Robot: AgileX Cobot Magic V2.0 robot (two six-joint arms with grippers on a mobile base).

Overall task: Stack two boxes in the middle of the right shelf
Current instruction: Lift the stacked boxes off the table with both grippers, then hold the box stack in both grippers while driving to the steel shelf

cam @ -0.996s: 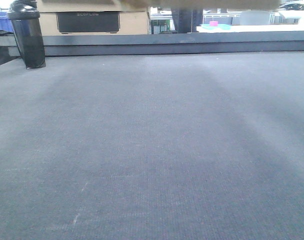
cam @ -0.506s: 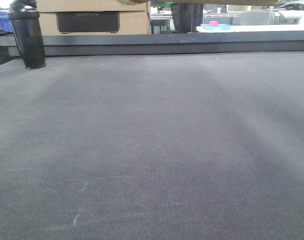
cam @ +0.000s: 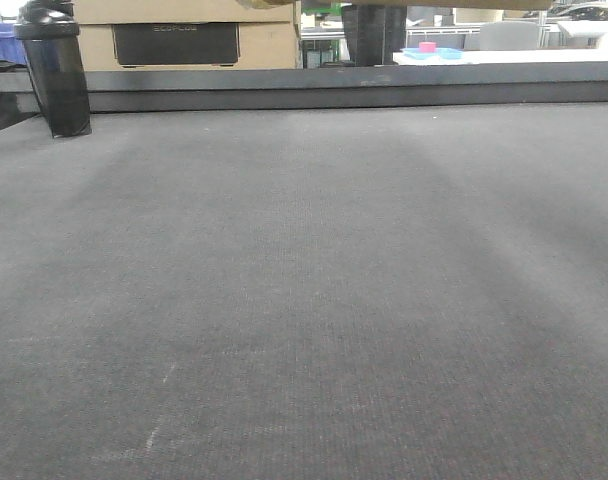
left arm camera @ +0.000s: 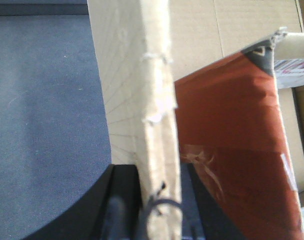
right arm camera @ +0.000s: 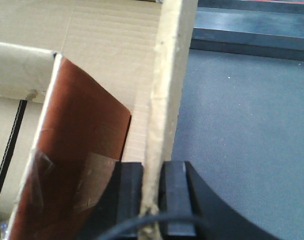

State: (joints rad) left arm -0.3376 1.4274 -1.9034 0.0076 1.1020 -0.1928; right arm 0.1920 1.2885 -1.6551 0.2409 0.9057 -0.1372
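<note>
Both grippers hold one open brown cardboard box by opposite walls, above a grey carpeted surface. In the left wrist view my left gripper (left arm camera: 157,172) is shut on a pale, frayed wall of the box (left arm camera: 132,75). In the right wrist view my right gripper (right arm camera: 152,167) is shut on the other wall of the box (right arm camera: 174,60). Reddish-brown inner flaps (left arm camera: 227,130) with clear tape lie inside the box. In the front view only the thin brown bottom edge of the box (cam: 484,3) shows at the top. The second box and the steel shelf are out of view.
The grey carpeted surface (cam: 304,300) fills the front view, ending at a dark raised rail (cam: 344,88). A black bottle (cam: 54,70) stands at the far left. Behind it is a cardboard carton with a black panel (cam: 174,42). A pink object on a blue tray (cam: 427,48) lies far back.
The blurred brown underside of the held box has moved up in the front view and now shows only as a thin strip. The surface looks darker.
</note>
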